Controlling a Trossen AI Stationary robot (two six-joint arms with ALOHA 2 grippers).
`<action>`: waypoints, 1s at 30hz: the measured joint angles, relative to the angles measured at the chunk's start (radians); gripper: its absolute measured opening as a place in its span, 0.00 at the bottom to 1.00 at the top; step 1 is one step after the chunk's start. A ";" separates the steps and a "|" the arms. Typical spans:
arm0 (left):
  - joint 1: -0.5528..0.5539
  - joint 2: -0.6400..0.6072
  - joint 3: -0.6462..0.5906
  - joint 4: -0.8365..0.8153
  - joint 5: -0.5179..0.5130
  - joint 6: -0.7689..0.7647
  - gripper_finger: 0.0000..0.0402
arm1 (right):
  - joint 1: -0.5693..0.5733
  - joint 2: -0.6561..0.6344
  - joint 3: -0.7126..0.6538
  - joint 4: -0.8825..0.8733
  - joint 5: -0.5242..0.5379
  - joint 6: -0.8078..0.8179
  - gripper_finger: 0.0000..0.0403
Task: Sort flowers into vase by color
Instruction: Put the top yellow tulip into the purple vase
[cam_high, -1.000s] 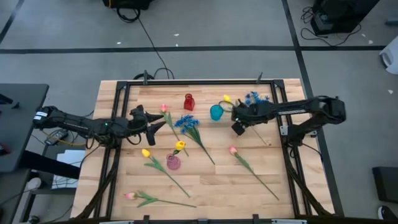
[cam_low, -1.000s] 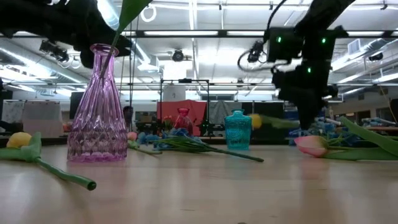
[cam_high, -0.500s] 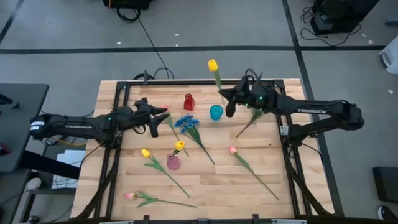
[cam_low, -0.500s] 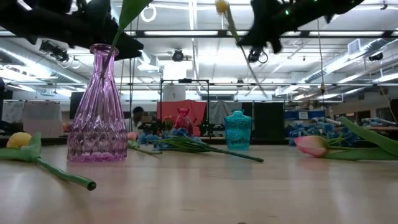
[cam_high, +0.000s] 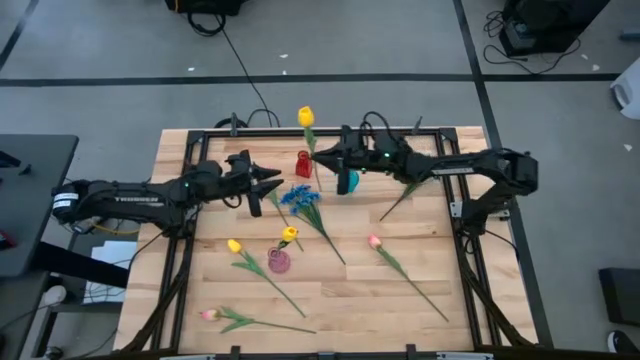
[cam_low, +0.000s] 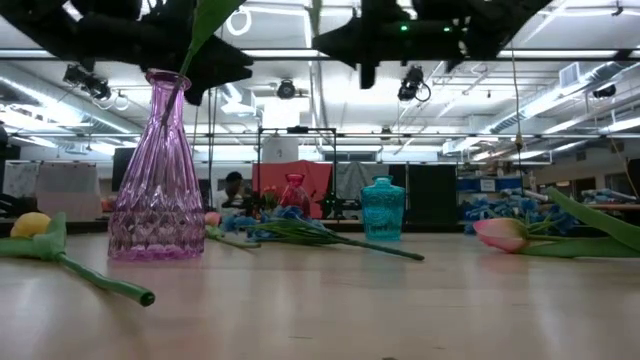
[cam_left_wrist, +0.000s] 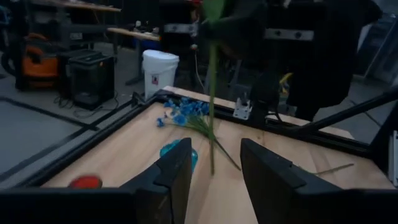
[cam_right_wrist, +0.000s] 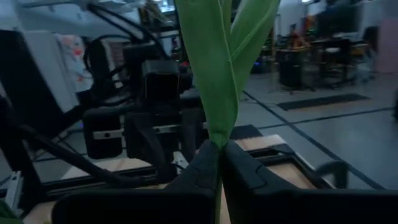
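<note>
Robotics lab: wooden table (cam_high: 330, 290) in black frame, ceiling strip lights (cam_low: 300, 52), taped floor (cam_high: 300, 60).

Right arm is extended across the far half of the table, raised; right gripper (cam_high: 318, 157) is clamped shut on a yellow tulip (cam_high: 306, 117), stem pinched between the fingertips (cam_right_wrist: 208, 163). Left arm is stretched toward it, left gripper (cam_high: 272, 181) raised with fingers (cam_left_wrist: 176, 175) parted, nothing held.

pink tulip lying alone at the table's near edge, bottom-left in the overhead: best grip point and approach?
Grip the pink tulip on its bare stem past the leaves, coming straight down with jaws across the stem. It lies flat along the table edge, with nothing close by.
</note>
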 joint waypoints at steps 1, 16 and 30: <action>0.000 0.014 0.016 -0.004 0.010 0.016 0.37 | 0.003 0.020 0.022 -0.001 -0.013 -0.005 0.05; 0.000 0.124 0.087 0.038 0.044 0.150 0.38 | 0.046 0.150 0.176 -0.005 -0.107 -0.084 0.05; 0.001 0.124 0.087 0.130 0.043 0.196 0.38 | 0.069 0.149 0.176 0.046 -0.097 -0.163 0.05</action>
